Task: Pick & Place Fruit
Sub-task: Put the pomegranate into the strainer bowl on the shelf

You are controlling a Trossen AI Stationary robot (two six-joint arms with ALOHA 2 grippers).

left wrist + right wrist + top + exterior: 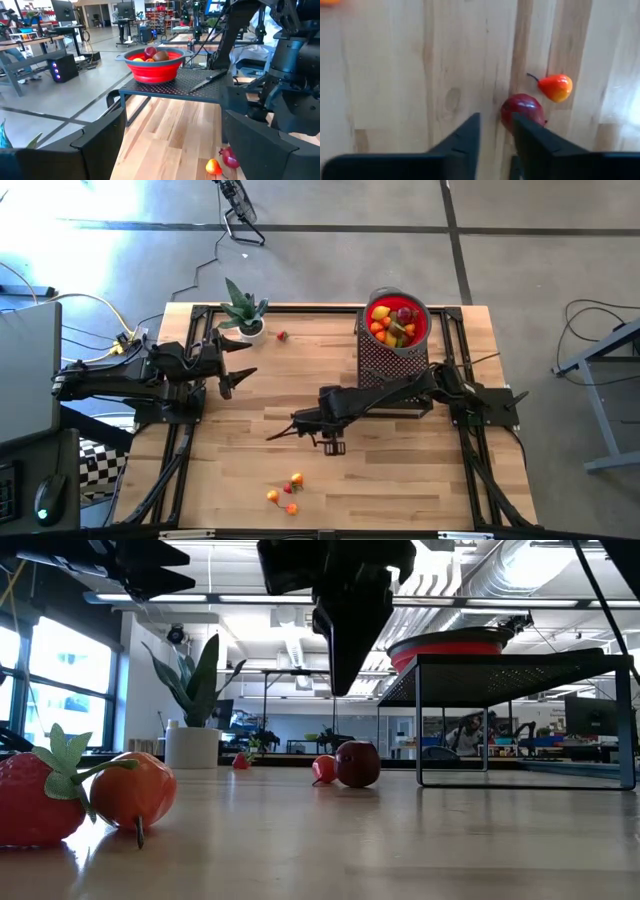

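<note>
Wooden tabletop (400, 480): small fruits (287, 495) lie near its front edge, more fill red bowl (398, 321) on black mesh stand (385, 365). Right gripper (495, 130) hovers mid-table, fingers slightly apart, empty. Left gripper (232, 370) spread wide beside potted plant (243, 312).

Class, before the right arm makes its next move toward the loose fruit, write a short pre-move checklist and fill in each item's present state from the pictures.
1. Right hand poised over the table: ok.
2. Right hand empty, fingers narrowly apart: ok.
3. Dark red fruit centred between the fingers: not ok, it lies off to one side.
4. Small orange-red fruit close beside the target: not ok, it may get bumped.
5. Red bowl on the black rack has room: cannot tell, already well filled.
6. Left hand parked near the potted plant, open: ok.
</note>
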